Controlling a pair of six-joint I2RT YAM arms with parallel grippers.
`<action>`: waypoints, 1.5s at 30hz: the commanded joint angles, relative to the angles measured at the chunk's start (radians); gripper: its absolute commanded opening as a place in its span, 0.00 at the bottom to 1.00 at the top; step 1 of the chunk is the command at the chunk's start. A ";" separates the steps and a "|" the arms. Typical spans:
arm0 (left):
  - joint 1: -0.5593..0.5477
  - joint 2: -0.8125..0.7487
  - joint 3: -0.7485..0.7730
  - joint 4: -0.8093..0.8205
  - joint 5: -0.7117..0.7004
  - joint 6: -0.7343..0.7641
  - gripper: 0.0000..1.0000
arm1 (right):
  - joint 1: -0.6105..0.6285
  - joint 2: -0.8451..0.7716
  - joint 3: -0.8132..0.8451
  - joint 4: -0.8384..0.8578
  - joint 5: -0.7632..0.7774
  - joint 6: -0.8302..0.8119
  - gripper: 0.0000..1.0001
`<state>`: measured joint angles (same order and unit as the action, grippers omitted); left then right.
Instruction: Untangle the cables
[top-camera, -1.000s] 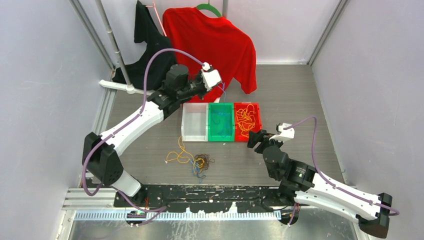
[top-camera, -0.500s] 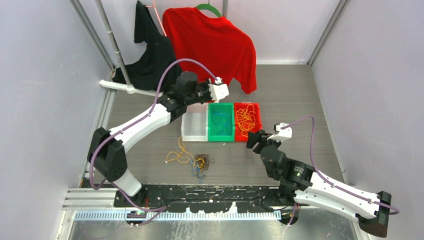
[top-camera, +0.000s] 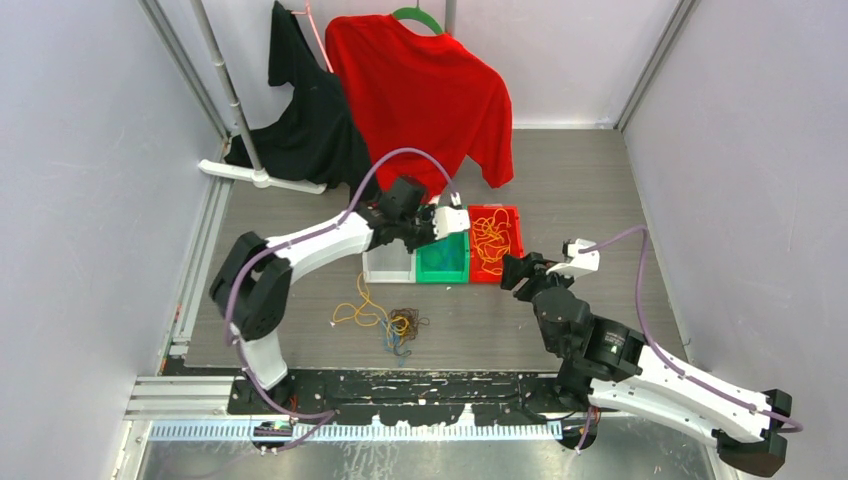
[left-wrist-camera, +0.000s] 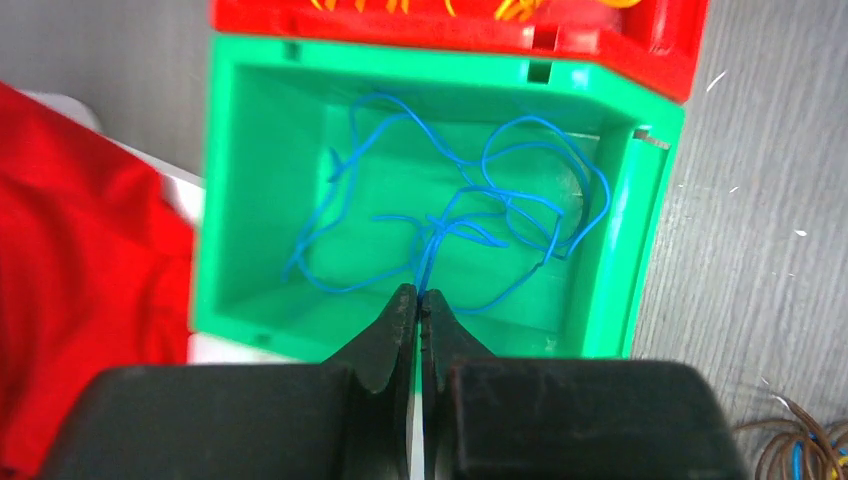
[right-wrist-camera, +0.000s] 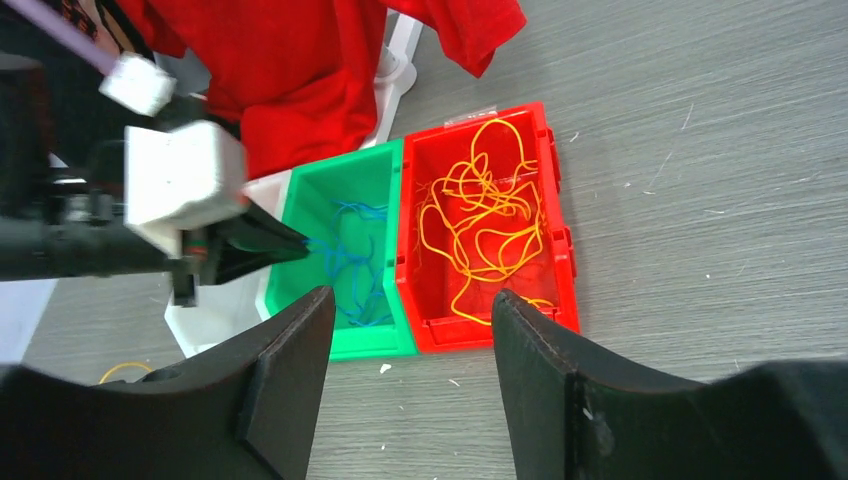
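Note:
My left gripper (left-wrist-camera: 418, 297) is shut on a strand of the blue cable (left-wrist-camera: 470, 220), which lies looped inside the green bin (left-wrist-camera: 610, 250). In the top view the left gripper (top-camera: 440, 236) hangs over that bin (top-camera: 447, 270). Several orange-yellow cables (right-wrist-camera: 480, 220) lie in the red bin (right-wrist-camera: 562, 262). A tangle of dark brown, blue and orange-yellow cables (top-camera: 402, 325) lies on the table nearer the arms. My right gripper (right-wrist-camera: 410, 300) is open and empty, just in front of the bins; it also shows in the top view (top-camera: 512, 272).
A white bin (top-camera: 388, 262) stands to the left of the green one. A red shirt (top-camera: 425, 90) and a black garment (top-camera: 305, 110) hang on a rack (top-camera: 228, 90) at the back. Grey walls close in both sides.
My left gripper has moved from in front of the red shirt forward and down to the green bin, carrying the blue cable. My right gripper has shifted only slightly.

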<state>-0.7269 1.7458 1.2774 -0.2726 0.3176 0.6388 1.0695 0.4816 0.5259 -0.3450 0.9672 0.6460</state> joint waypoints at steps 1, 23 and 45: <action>-0.023 0.090 0.109 -0.107 -0.098 0.018 0.05 | 0.000 0.014 0.037 0.004 -0.018 -0.020 0.63; 0.101 -0.340 0.161 -0.515 0.105 -0.099 0.90 | 0.000 0.265 -0.012 0.263 -0.597 -0.107 0.73; 0.231 -0.798 -0.215 -0.816 0.255 0.024 0.75 | 0.192 0.632 0.061 0.379 -0.554 -0.127 0.58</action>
<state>-0.4999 0.9707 1.0664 -1.0771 0.5762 0.6563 1.2018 1.2457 0.5411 0.0513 0.2481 0.5491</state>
